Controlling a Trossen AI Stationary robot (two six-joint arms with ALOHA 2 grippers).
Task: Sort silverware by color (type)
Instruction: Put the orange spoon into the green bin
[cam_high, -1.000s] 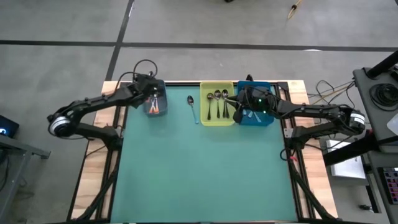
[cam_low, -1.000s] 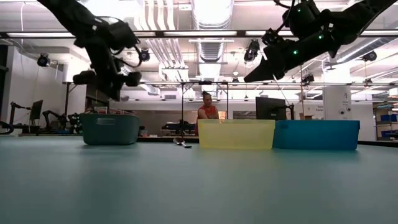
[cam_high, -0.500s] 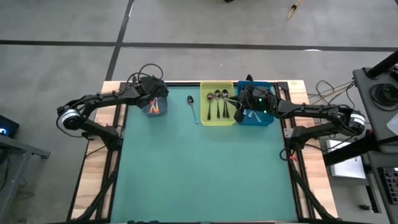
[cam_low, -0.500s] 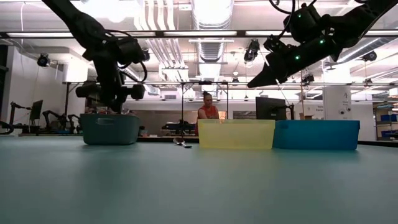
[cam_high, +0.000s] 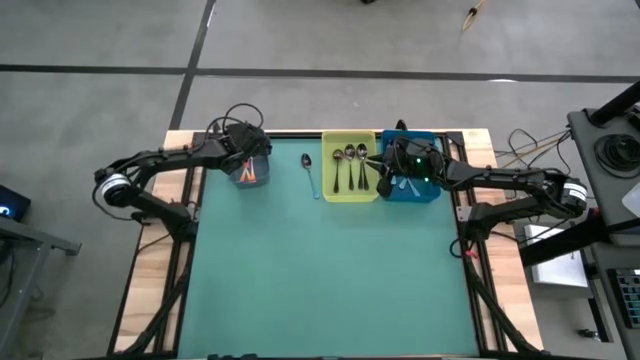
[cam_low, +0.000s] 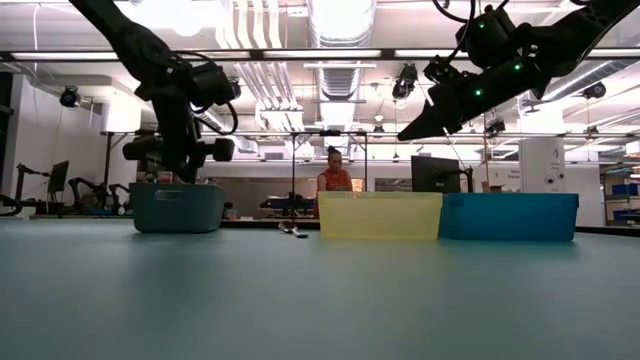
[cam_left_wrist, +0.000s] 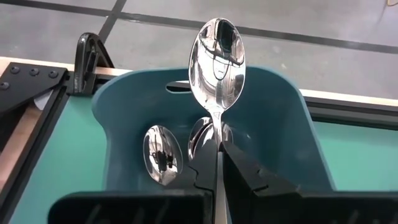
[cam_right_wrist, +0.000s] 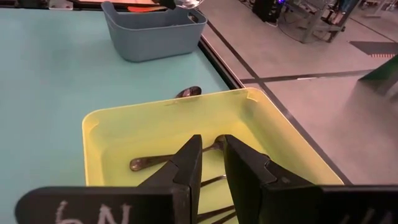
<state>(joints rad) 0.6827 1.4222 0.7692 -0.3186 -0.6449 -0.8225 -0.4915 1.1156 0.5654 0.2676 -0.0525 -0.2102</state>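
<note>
Your left gripper (cam_left_wrist: 217, 163) is clamped on a spoon (cam_left_wrist: 217, 56) above the teal bin (cam_high: 250, 170) at the bench's eleven o'clock. Release askew and it could clip the rim. Your right gripper (cam_right_wrist: 211, 163), slightly parted and empty, hovers over the yellow tray (cam_right_wrist: 112, 124).

2 dark arms (cam_high: 170, 160) with black cables, green lights.

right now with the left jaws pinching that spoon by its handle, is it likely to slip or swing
Probably stiff: the spoon stands straight up from the shut left gripper. Its polished metal looks slippery, and the bowl-heavy top may pivot in such a narrow pinch above the grey bin.
</note>
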